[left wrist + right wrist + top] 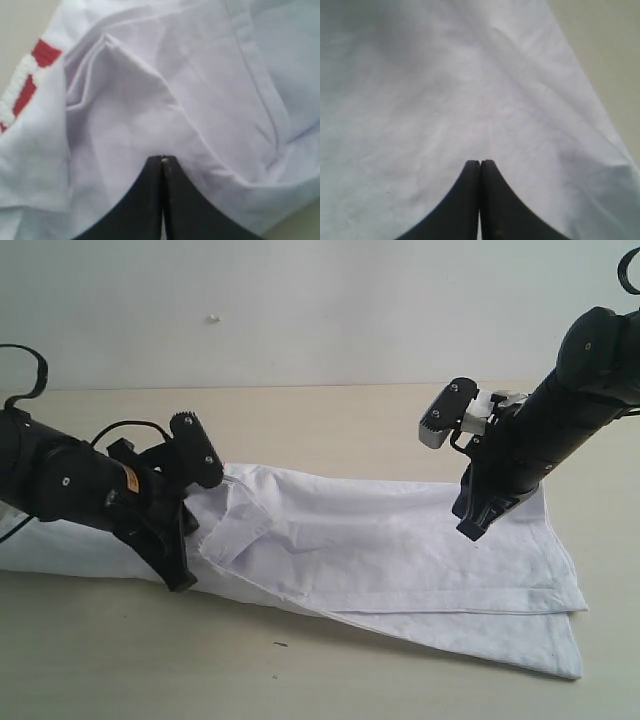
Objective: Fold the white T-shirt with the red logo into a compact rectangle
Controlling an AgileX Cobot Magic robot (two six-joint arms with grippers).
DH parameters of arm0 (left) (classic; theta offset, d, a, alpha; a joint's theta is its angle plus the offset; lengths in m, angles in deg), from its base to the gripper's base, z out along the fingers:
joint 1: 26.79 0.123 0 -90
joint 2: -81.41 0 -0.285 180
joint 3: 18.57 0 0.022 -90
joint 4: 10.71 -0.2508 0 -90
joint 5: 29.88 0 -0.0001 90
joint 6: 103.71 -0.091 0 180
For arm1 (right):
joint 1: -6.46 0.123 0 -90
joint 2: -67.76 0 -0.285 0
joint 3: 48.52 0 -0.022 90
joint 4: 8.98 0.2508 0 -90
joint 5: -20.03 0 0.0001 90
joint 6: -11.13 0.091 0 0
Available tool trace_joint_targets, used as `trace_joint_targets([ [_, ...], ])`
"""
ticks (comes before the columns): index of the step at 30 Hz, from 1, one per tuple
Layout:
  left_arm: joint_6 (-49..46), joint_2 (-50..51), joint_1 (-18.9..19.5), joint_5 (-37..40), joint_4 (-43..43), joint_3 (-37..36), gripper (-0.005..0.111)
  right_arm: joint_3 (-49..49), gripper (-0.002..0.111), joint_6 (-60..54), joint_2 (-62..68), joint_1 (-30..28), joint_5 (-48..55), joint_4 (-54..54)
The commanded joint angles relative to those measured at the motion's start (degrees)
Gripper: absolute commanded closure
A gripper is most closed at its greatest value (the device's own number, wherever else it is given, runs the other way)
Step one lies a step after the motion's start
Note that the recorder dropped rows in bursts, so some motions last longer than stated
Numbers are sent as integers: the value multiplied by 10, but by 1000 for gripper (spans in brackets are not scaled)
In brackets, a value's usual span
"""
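The left gripper [183,578] sits at the lower left of the exterior view, and in the left wrist view its fingers [142,205] are pressed fully together, with no gap at the tips. Those tips lie against the white T-shirt [400,550]; whether a pinch of cloth is caught between them cannot be told. Just beyond the tips, the shirt [150,100] rises in a loose fold with a stitched hem running toward the upper right of that frame. The red logo [27,90] peeks out at the frame's left edge. The right gripper [468,530] points down at the right of the exterior view, near the shirt's far right edge. Its fingers [460,205] are likewise closed tip to tip, over smooth, lightly creased cloth [445,90]. The shirt lies on the pale table [330,420] as a long band, running from behind the left arm to the lower right of the frame, with its layered hems at that end.
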Motion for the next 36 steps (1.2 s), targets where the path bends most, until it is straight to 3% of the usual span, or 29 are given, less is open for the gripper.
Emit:
trace_joint_targets([
  [1, 2, 25, -2, -97, 6, 1, 106, 0, 108, -1, -5, 1, -1, 3],
  [6, 5, 57, 20, -107, 6, 39, 106, 0, 108, 0, -5, 1, 0, 3],
  [15, 51, 68, 101, -82, 13, 104, 106, 0, 108, 0, -5, 1, 1, 4],
  [20, 47, 60, 120, 6, 4, 107, 105, 0, 108, 0, -5, 1, 1, 4],
  [25, 47, 32, 121, 88, -21, 107, 97, 0, 108, 0, -5, 1, 1, 4],
  [30, 41, 33, 129, 220, -88, 107, 96, 0, 108, 0, -5, 1, 3, 13],
  [36, 41, 50, 132, 267, -98, 82, 96, 0, 108, 0, -5, 1, 6, 18],
])
